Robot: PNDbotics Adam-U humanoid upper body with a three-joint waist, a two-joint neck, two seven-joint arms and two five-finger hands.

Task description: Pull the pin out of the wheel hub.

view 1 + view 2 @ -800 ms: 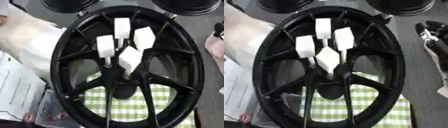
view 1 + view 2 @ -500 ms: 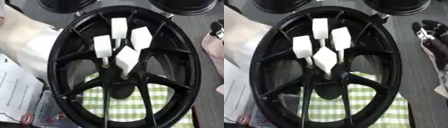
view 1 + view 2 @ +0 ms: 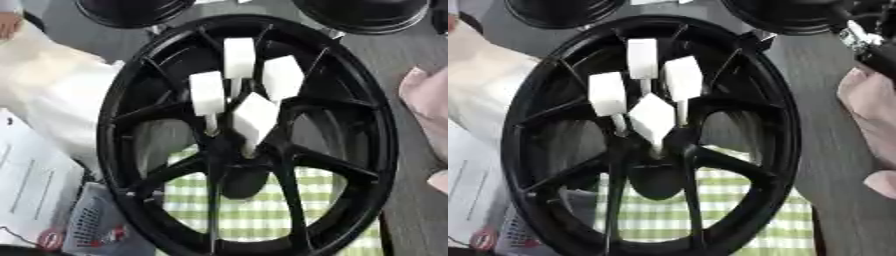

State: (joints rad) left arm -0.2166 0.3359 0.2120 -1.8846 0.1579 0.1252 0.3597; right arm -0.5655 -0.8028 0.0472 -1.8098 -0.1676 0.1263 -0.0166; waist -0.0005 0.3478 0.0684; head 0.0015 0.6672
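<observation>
Hand: your right hand (image 3: 866,42) shows only as a black and silver part at the upper right edge of the right eye view, well apart from the pins. You cannot tell whether its fingers are spread or curled. The left hand shows nowhere.
Pins: four white-headed pins (image 3: 255,118) stand clustered at the hub centre, stems down among the spokes, none gripped.
Hub: the black hub (image 3: 107,145) lies flat and fills most of the view.
Change: nothing in the cluster has moved over the last moment. All four pins sit as they did, and only the view itself has drifted slightly.
Meaning: the pull is not begun, so you have the whole reach to the centre ahead.
Around: checked cloth (image 3: 254,215) shows through the lower spokes, and paper (image 3: 35,185) lies at lower left.
</observation>
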